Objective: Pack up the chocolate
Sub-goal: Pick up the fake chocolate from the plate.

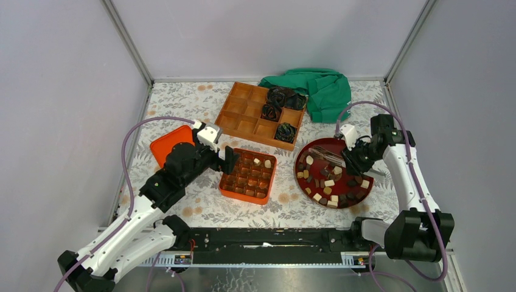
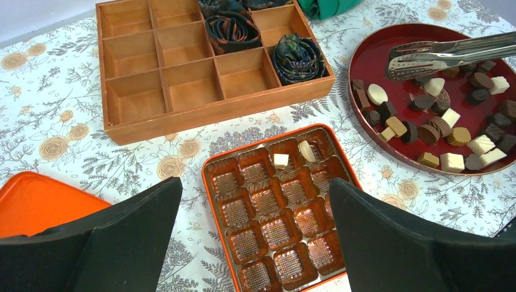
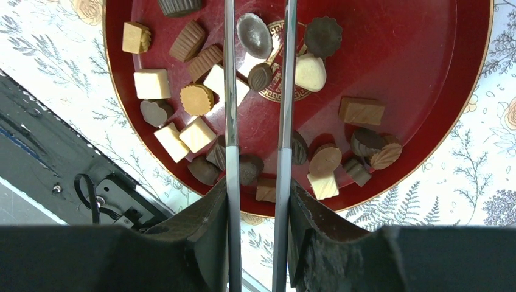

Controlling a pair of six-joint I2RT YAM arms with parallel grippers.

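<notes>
Right end effector (image 3: 255, 201): clamped on the tongs (image 3: 229, 91).
Left end effector (image 1: 230, 159): jaws wide, holding nothing.
Chocolate (image 3: 152, 83): mostly on the red plate (image 3: 414, 73); a few pieces sit in the orange tray (image 2: 266, 201) left of it.
My plan: straddle one piece squarely, squeeze gently.

Metal tongs (image 1: 328, 155), tips pointing left. Beyond the tips and farther back: wooden divided box (image 1: 243, 115), black crinkled rosettes (image 1: 280, 96) in the cells nearest the tongs. Directly behind the tongs: crumpled green cloth (image 1: 322, 91). Well past the tips: orange lid (image 1: 170, 145), flat on floral tablecloth (image 1: 201, 97).
</notes>
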